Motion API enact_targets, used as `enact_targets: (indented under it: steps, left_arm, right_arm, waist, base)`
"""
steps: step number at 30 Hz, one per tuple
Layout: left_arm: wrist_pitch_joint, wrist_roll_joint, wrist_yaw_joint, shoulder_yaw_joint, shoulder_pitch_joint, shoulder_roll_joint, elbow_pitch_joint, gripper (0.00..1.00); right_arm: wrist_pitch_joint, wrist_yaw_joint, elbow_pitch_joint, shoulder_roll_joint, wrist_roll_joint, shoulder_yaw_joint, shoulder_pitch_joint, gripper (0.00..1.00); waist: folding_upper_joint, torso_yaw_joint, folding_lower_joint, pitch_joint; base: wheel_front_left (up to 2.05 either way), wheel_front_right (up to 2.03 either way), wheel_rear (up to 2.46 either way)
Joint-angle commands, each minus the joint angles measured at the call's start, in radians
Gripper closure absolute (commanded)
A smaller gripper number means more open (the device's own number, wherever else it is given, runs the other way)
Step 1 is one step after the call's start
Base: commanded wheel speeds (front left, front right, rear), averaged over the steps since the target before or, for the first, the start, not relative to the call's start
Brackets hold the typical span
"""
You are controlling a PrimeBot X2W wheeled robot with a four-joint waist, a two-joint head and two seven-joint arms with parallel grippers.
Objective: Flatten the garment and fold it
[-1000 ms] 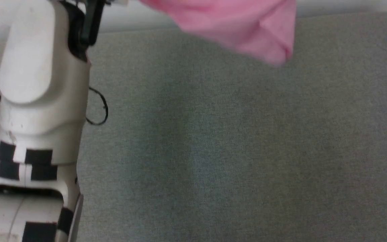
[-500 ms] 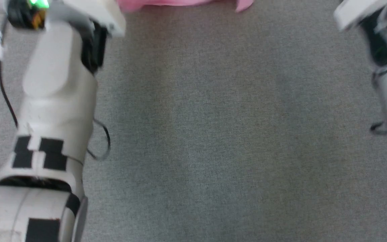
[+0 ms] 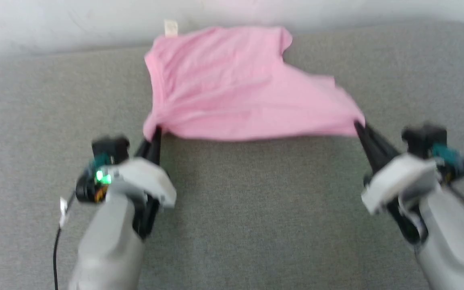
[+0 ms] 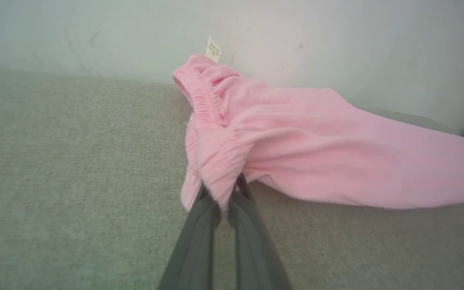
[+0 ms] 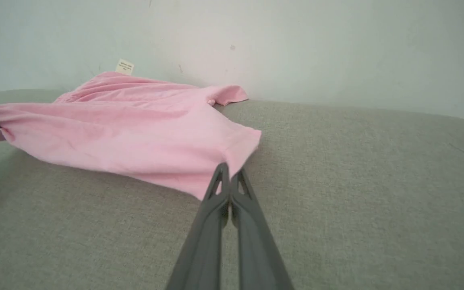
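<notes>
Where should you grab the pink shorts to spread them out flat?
Probably the two near corners of the shorts, coming in low from the robot's side. The left claw pinches the gathered waistband end, the right claw a leg corner; the cloth stretches between them, and the wall blocks the far edge.

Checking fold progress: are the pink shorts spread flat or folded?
Spread, not flat: garment stretched between left gripper and right gripper, near edge lifted.

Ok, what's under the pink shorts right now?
The grey surface, shadowed, shows under the near edge of the shorts, held raised by the left tool and right tool. Farther back the shorts lie on it, so whatever is beneath there is covered.
</notes>
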Motion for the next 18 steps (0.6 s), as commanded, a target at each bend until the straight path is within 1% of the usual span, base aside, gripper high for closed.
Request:
enact_targets:
  steps: [1, 3, 5, 8, 13, 18]
  left_arm:
    - [-0.004, 0.013, -0.005, -0.003, 0.052, -0.001, -0.039, 1.0]
    - [-0.005, 0.021, 0.002, -0.005, 0.14, 0.003, -0.111, 1.0]
    - [-0.004, 0.02, 0.014, -0.005, 0.23, 0.009, -0.186, 1.0]
    - [0.034, 0.014, 0.047, 0.0, 0.367, 0.019, -0.318, 1.0]
    - [0.169, -0.001, 0.105, -0.002, 0.584, 0.028, -0.587, 1.0]
    - [0.298, -0.011, 0.171, 0.001, 0.748, 0.034, -0.834, 1.0]
  right_arm:
    - [0.015, -0.002, -0.045, -0.004, -0.011, -0.022, 0.059, 1.0]
    - [0.046, -0.002, -0.143, -0.004, -0.036, -0.077, 0.163, 1.0]
    - [0.097, -0.002, -0.258, 0.01, -0.062, -0.129, 0.267, 1.0]
    - [0.198, -0.002, -0.435, 0.043, -0.113, -0.198, 0.412, 1.0]
    - [0.36, -0.002, -0.704, 0.095, -0.178, -0.265, 0.606, 1.0]
    - [0.486, -0.002, -0.882, 0.127, -0.211, -0.307, 0.739, 1.0]
  waist:
    - [0.0, 0.007, 0.0002, -0.086]
    - [0.0, 0.008, 0.0002, -0.119]
    - [0.0, 0.005, 0.0002, -0.146]
    - [0.0, -0.004, 0.0002, -0.185]
    - [0.0, -0.001, 0.0002, -0.221]
    - [0.0, 0.006, 0.0002, -0.23]
  base:
    - [0.0, 0.0, 0.0]
    - [0.0, 0.0, 0.0]
    - [0.0, 0.0, 0.0]
    - [0.0, 0.0, 0.0]
    - [0.0, 0.0, 0.0]
    - [0.0, 0.0, 0.0]
